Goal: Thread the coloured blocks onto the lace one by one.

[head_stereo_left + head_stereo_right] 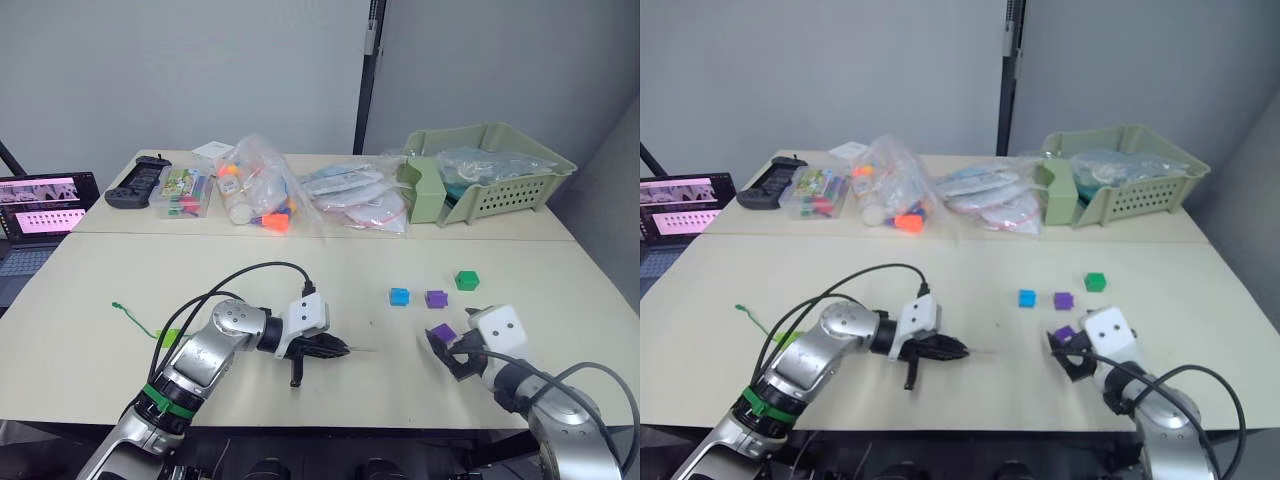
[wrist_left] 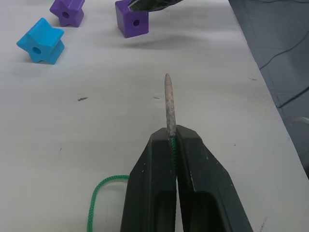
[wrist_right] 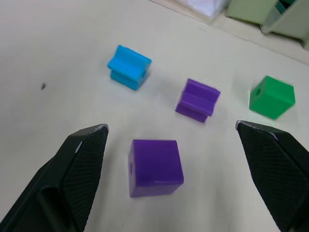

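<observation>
Right gripper (image 3: 171, 166) – fingers wide, astride the purple cube (image 3: 155, 167); it should close squarely, hole sideways. Left gripper (image 2: 172, 140) pinches the lace (image 2: 168, 104) – tip aimed cubeward.

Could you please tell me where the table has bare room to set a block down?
Bare tabletop lies between the left hand and the blue block. The back edge is crowded with bags and the green basket.

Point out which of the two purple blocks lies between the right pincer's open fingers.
The purple cube, lying between the right pincer's fingers. The other purple block is star-shaped and sits farther off, between the blue block and green one.
</observation>
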